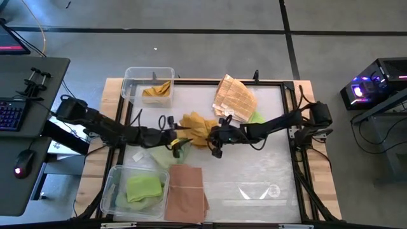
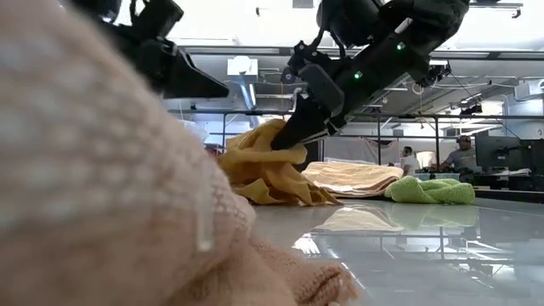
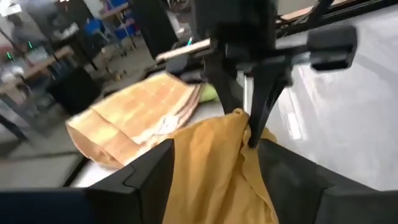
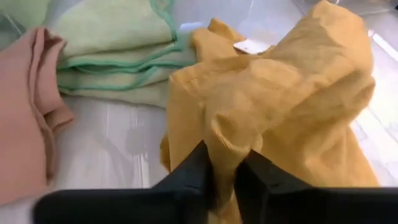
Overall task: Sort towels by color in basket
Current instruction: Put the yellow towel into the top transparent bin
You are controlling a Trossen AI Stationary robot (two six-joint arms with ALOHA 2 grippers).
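A mustard yellow towel (image 1: 196,126) lies bunched at the table's middle, with one fold drawn up into a peak (image 2: 274,132). My right gripper (image 1: 220,135) is shut on that fold. My left gripper (image 1: 173,138) is open just left of the towel, and in the left wrist view the cloth (image 3: 211,168) shows between its spread fingers. A peach check towel (image 1: 234,98) lies flat farther back, with a green towel (image 1: 256,117) beside it. A light green towel (image 1: 166,154) and a salmon pink towel (image 1: 186,191) lie on the near side. My right gripper pinches a raised fold of the yellow towel (image 4: 225,149) between its two fingers. It comes from the table's right, slanting down. The fold stands up as a peak while the rest of the towel (image 2: 272,183) lies slack on the table.
A clear bin (image 1: 131,77) at the far left holds a yellow towel (image 1: 158,91). A second bin (image 1: 109,191) at the near left holds a green towel (image 1: 143,189). The table top is bare at the near right. In the low view, pink cloth (image 2: 93,187) fills the foreground.
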